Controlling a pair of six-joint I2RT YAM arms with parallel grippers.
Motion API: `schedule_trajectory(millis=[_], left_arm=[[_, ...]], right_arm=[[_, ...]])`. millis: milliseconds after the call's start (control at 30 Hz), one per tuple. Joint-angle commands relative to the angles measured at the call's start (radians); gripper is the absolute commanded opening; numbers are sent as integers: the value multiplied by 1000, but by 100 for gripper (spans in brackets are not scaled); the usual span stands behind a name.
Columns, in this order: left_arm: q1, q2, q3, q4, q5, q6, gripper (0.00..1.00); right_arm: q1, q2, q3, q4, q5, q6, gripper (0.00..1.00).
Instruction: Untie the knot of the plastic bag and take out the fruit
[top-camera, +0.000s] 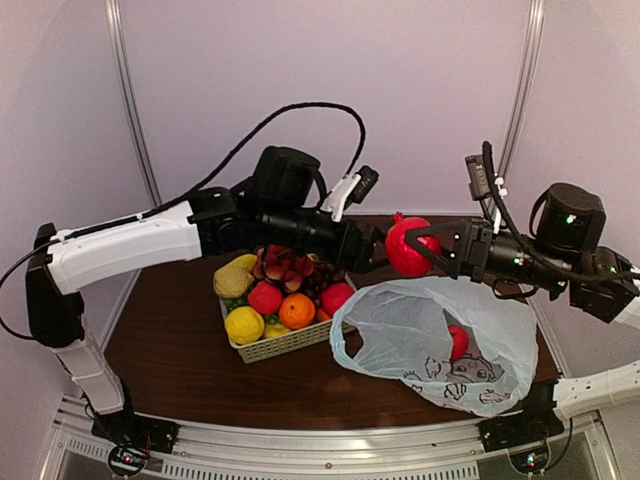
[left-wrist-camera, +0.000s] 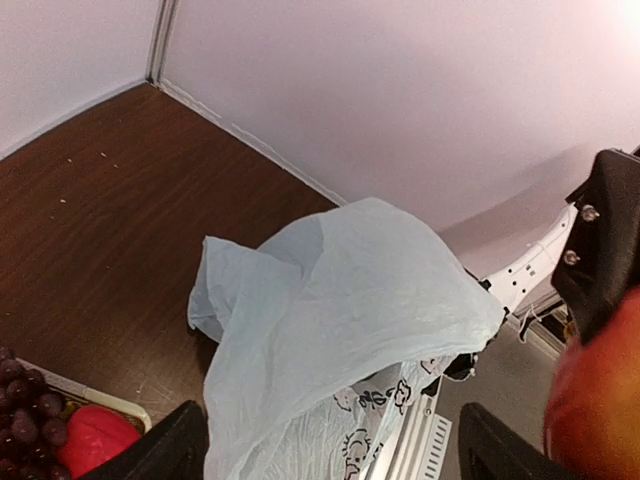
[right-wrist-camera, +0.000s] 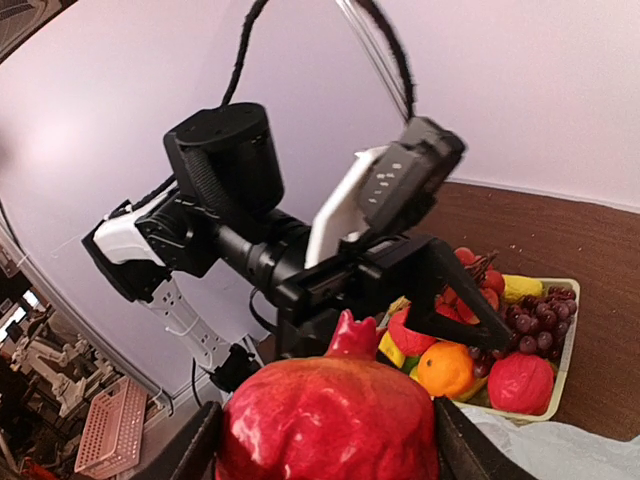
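The pomegranate (right-wrist-camera: 330, 420) filled your right wrist view, pinched in the right claw (top-camera: 418, 250) above the desk (top-camera: 180, 350). It looked hard, smooth and fairly heavy, best gripped across its belly. The left claw (top-camera: 375, 250) stood spread at its 9 o'clock. The bag (top-camera: 440, 330), limp and light, lay open at the basket's (top-camera: 290, 345) 4 o'clock. Only the top view showed a red fruit (top-camera: 458, 342) inside the bag.

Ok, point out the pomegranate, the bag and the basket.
pomegranate (top-camera: 405, 252): top view, its red body.
bag (top-camera: 400, 330): top view, its pale blue film.
basket (top-camera: 284, 346): top view, its near wall.
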Motion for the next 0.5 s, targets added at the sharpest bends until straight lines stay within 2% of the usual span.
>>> schedule_trajectory(millis=[0, 233, 467], left_arm=[[54, -172, -53, -72, -59, 34, 92], [154, -386, -185, -193, -153, 21, 97], [337, -618, -420, -254, -137, -86, 97]], right_arm=[[1, 57, 104, -35, 154, -45, 51], [-30, 197, 174, -54, 207, -77, 51], [-112, 371, 214, -1, 123, -90, 51]])
